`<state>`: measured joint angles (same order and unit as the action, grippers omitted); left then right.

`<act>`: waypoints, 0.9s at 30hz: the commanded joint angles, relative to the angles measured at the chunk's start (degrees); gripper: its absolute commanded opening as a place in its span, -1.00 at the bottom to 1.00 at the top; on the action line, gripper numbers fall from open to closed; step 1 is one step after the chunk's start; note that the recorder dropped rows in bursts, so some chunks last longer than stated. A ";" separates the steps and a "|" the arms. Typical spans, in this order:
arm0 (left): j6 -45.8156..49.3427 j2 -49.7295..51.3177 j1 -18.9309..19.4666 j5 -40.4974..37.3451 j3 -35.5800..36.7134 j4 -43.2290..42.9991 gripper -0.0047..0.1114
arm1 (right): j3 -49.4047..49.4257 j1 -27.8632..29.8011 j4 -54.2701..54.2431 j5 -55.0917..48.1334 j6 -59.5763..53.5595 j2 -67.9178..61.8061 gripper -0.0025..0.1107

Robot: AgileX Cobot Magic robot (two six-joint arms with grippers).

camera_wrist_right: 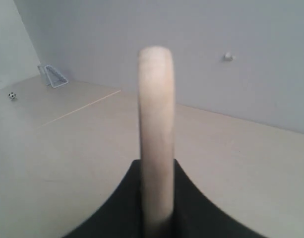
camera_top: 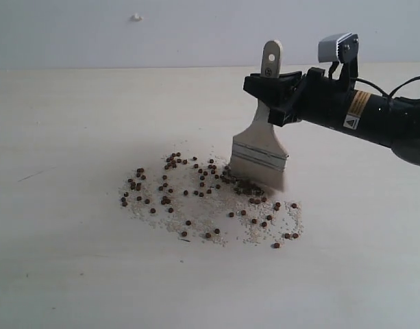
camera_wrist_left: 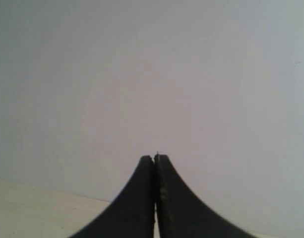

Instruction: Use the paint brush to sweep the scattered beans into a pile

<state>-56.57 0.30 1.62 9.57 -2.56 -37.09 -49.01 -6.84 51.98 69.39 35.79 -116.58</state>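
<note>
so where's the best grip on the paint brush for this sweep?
Take the paint brush by its handle, above the silver band, clamping the two flat faces, coming from the side as the right end effector does. It stands near upright, bristles down among the beans, so the handle is the only free part.

Pale worktop strewn with beans and crumbs

The cream worktop (camera_top: pixel 72 274) carries dozens of tiny reddish-brown beans (camera_top: pixel 166 200) scattered loosely in a broad patch near its middle, mingled with fine whitish crumbs (camera_top: pixel 220 223). A denser dark clump (camera_top: pixel 245 185) of beans sits where the bristle tips of the paint brush (camera_top: pixel 259 161) meet the surface. A thin dark mark (camera_top: pixel 35 175) lies well apart to the left.
</note>
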 commanded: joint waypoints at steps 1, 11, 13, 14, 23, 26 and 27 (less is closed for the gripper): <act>-0.32 -0.30 0.04 -0.01 0.34 -0.21 -0.92 | -0.03 0.19 -3.53 -0.30 0.34 2.70 -0.96; -0.32 -0.30 0.04 -0.01 0.34 -0.21 -0.92 | 0.10 0.19 -3.77 -5.93 1.10 9.78 -0.96; -0.32 -0.30 0.04 -0.01 0.34 -0.21 -0.92 | 0.10 0.19 -3.77 -9.14 2.99 12.25 -0.96; -0.32 -0.30 0.04 -0.01 0.34 -0.21 -0.92 | 0.10 0.19 -3.77 -10.69 3.77 13.26 -0.96; -0.32 -0.30 0.04 -0.01 0.34 -0.21 -0.92 | 7.45 0.19 -21.27 -17.01 3.58 21.04 -0.96; -0.32 -0.30 0.04 -0.01 0.34 -0.21 -0.92 | 12.68 0.19 -31.20 -17.01 -0.79 24.05 -0.96; -0.32 -0.30 0.04 -0.01 0.34 -0.21 -0.92 | 14.91 0.19 -33.89 -17.01 -2.17 25.02 -0.96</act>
<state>-56.57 0.30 1.62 9.57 -2.56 -37.09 -38.42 -6.84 26.45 52.31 37.34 -94.16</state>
